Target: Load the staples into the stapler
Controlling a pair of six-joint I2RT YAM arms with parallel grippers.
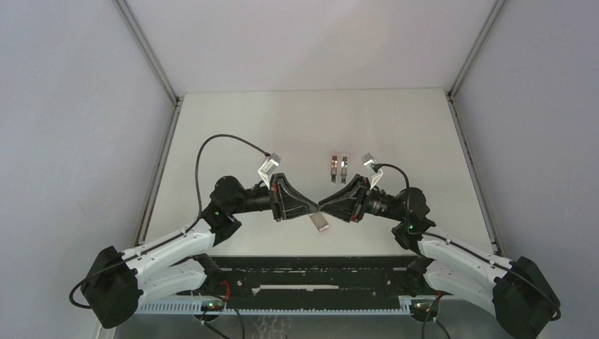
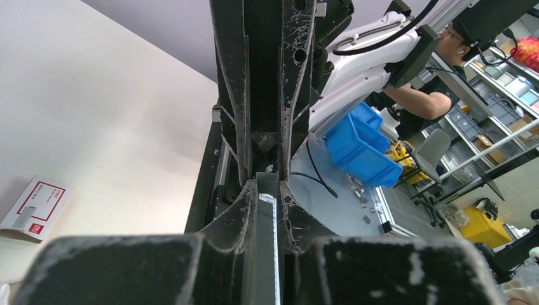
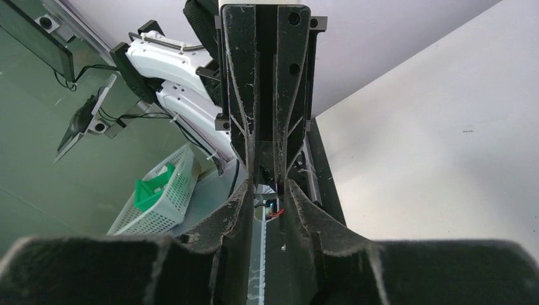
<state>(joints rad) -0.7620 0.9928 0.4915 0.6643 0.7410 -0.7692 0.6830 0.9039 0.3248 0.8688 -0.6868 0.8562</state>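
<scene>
We find left claw clenched and right claw closing on the staples, judged light, brittle, best pinched by flat sides; staplers lie at 12 o'clock.

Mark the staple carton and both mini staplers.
staple carton (image 2: 37,203): left wrist view, white label.
left mini stapler (image 1: 333,169): top view, body middle.
right mini stapler (image 1: 344,169): top view, body middle.
</scene>
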